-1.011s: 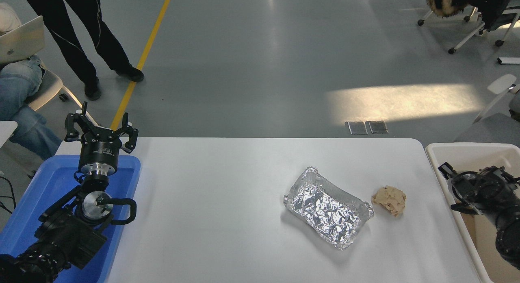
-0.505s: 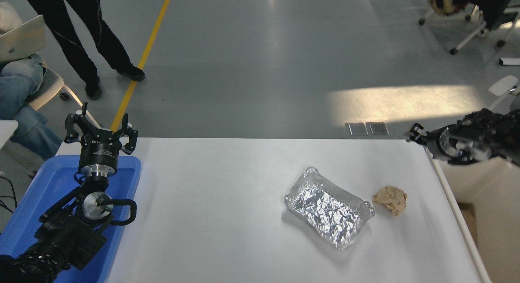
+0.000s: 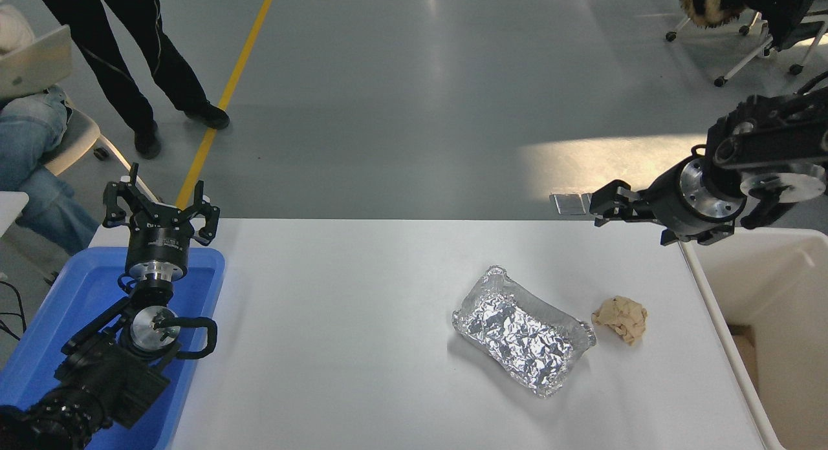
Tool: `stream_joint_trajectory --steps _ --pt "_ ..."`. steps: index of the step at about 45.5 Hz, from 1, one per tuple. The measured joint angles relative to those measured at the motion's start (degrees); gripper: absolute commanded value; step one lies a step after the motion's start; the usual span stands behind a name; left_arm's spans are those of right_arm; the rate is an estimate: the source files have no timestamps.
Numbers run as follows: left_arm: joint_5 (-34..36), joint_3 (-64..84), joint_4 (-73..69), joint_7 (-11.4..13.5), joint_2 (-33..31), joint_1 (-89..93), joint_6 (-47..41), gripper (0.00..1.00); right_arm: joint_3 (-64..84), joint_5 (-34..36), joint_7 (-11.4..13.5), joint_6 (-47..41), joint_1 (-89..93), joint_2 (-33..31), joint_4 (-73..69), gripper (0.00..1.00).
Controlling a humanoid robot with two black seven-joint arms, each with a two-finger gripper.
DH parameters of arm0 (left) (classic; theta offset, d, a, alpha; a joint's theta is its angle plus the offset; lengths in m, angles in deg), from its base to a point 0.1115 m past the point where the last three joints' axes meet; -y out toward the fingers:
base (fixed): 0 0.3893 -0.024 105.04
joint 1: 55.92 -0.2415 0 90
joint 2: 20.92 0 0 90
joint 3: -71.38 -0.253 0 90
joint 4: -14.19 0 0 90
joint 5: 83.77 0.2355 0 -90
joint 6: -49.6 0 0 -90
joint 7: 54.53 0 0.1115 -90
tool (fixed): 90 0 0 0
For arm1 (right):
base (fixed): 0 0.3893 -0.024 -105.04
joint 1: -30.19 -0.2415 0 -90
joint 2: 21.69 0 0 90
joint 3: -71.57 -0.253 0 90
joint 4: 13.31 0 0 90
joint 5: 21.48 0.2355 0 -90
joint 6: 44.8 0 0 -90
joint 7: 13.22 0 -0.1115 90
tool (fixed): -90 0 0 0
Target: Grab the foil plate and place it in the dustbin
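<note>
The foil plate [image 3: 522, 330] lies on the white table [image 3: 362, 321], right of the middle, empty and tilted diagonally. The cream-white dustbin [image 3: 784, 277] stands at the table's right edge. My right gripper [image 3: 600, 206] hangs high above the table's far right corner, pointing mostly down, fingers apart and empty. It is well behind and to the right of the foil plate. My left gripper [image 3: 160, 211] is parked at the lower left over the blue tray, open and empty.
A small tan crumpled paper ball [image 3: 621, 317] lies just right of the foil plate. A blue plastic tray [image 3: 84, 288] sits at the table's left edge under the left arm. People stand and sit beyond the far left corner.
My right arm has risen out of the dustbin and swung up and to the left, from inside the bin to above the table's far right corner. The foil plate has not moved.
</note>
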Motion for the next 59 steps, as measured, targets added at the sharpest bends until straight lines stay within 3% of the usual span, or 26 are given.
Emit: stream_joint_trajectory --steps 15,25,42,59 --pt "0.0 0.0 0.0 0.0 0.0 0.0 0.0 0.99 0.7 7.2 0.0 -13.0 -15.5 3.0 -4.5 0.96" --pt "0.0 0.1 0.0 0.0 0.0 0.0 0.0 0.99 1.0 9.0 0.2 -15.4 -16.9 4.4 -5.2 0.94" --pt "0.0 0.1 0.0 0.0 0.0 0.0 0.0 0.99 0.9 11.2 0.7 -3.4 -2.1 8.0 -3.1 0.94" --pt "0.1 0.1 0.0 0.0 0.0 0.0 0.1 0.99 0.9 20.0 1.3 10.9 17.1 10.5 -0.2 0.91"
